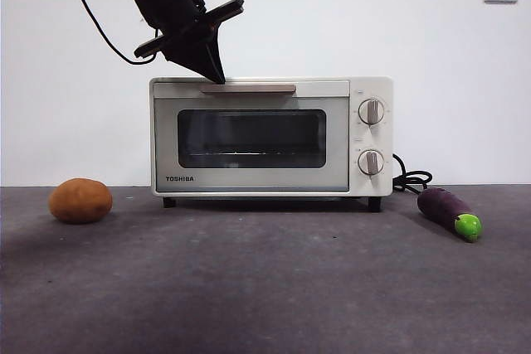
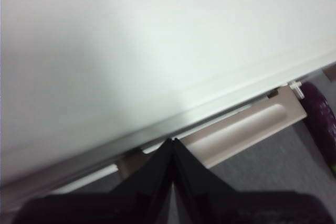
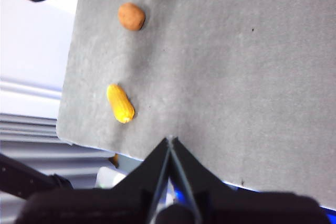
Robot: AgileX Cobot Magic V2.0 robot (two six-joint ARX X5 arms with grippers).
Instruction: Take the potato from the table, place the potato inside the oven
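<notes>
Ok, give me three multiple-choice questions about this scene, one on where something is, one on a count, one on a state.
1. Where does the orange-brown oval potato lie in the front view?
A. left of the cream-white toaster oven
B. on its top
C. inside it

2. How many round knobs does the oven front carry?
A. one
B. two
C. four

3. How is the oven's dark glass door?
A. open
B. removed
C. closed

Answers: 1 A, the potato rests on the dark grey table beside the oven; 2 B, one knob above the other; 3 C, the door sits flush, the left gripper at its beige bar handle.
</notes>
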